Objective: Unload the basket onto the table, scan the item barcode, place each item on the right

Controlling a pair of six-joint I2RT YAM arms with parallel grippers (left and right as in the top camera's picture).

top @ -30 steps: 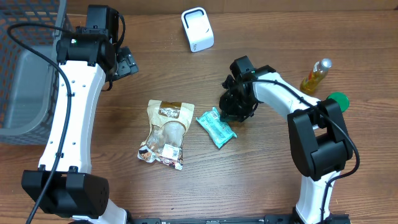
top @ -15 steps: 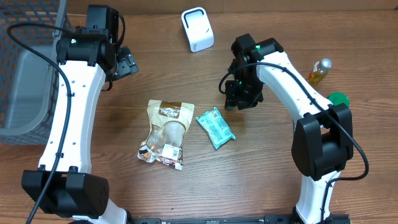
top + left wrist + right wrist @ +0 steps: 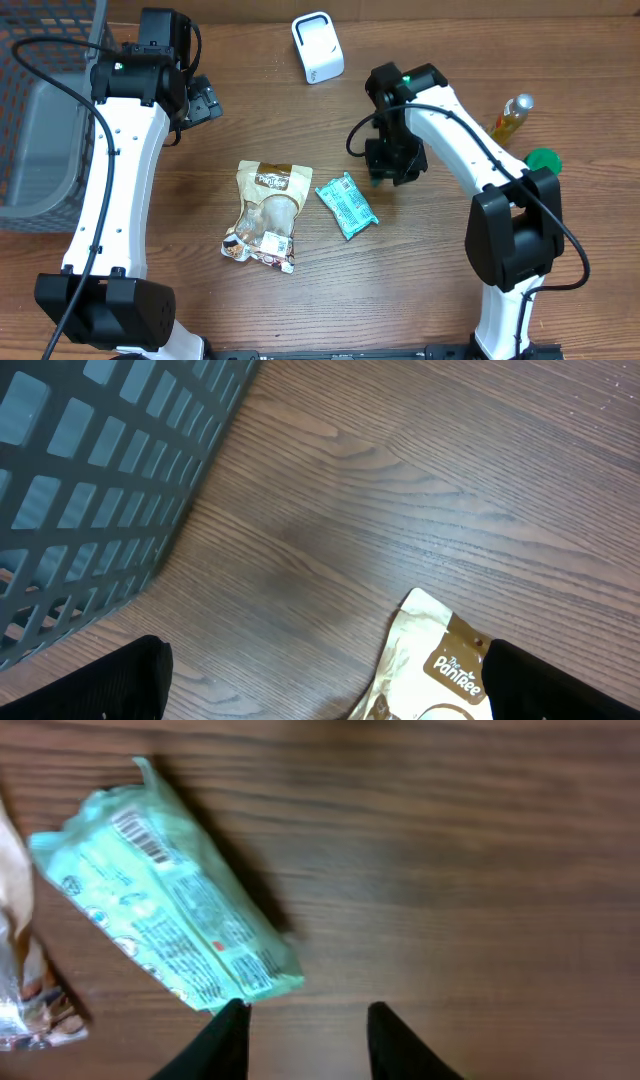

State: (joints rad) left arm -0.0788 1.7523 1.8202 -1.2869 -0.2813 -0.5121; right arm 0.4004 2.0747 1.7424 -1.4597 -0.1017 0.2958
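Note:
A teal snack packet (image 3: 347,205) lies flat on the wooden table, its printed side up with a barcode (image 3: 140,835) near one end. My right gripper (image 3: 308,1010) hovers just right of the packet (image 3: 170,930), open, with only bare wood between its fingers; the left fingertip (image 3: 232,1020) sits at the packet's corner. In the overhead view that gripper (image 3: 385,178) hangs above the table beside the packet. A white scanner (image 3: 317,47) stands at the back. My left gripper (image 3: 205,100) is open wide at the back left, holding nothing (image 3: 325,665).
A brown and gold Pantree pouch (image 3: 268,212) lies left of the teal packet and shows in the left wrist view (image 3: 440,670). A grey mesh basket (image 3: 40,110) fills the far left. A yellow bottle (image 3: 508,120) and a green lid (image 3: 544,160) sit at the right.
My right gripper was down and shut at the teal packet's right end; it has opened, lifted away and now hovers beside it. The packet stays on the table. The left arm is still.

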